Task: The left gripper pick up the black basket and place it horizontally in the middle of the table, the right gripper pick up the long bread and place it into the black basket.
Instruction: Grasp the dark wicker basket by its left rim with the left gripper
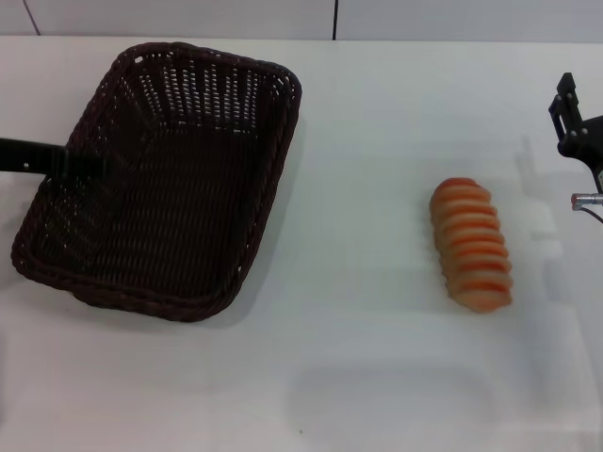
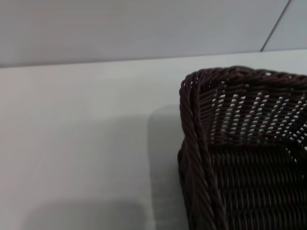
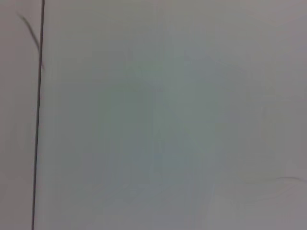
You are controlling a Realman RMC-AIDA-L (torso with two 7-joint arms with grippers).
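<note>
The black basket (image 1: 170,179) lies on the left part of the white table (image 1: 358,358), turned at a slant, and nothing is inside it. My left gripper (image 1: 98,167), on a black arm coming in from the left edge, is at the basket's left rim and blends with the dark weave. The left wrist view shows one corner of the basket (image 2: 240,143) close up. The long bread (image 1: 471,243), tan with orange stripes, lies on the table right of centre. My right gripper (image 1: 571,115) is at the right edge, behind and to the right of the bread, apart from it.
A pale wall with a dark vertical seam (image 1: 335,19) runs behind the table's far edge. A red-tipped metal part (image 1: 584,200) shows at the right edge below the right gripper. The right wrist view shows only a plain pale surface with a dark line (image 3: 39,115).
</note>
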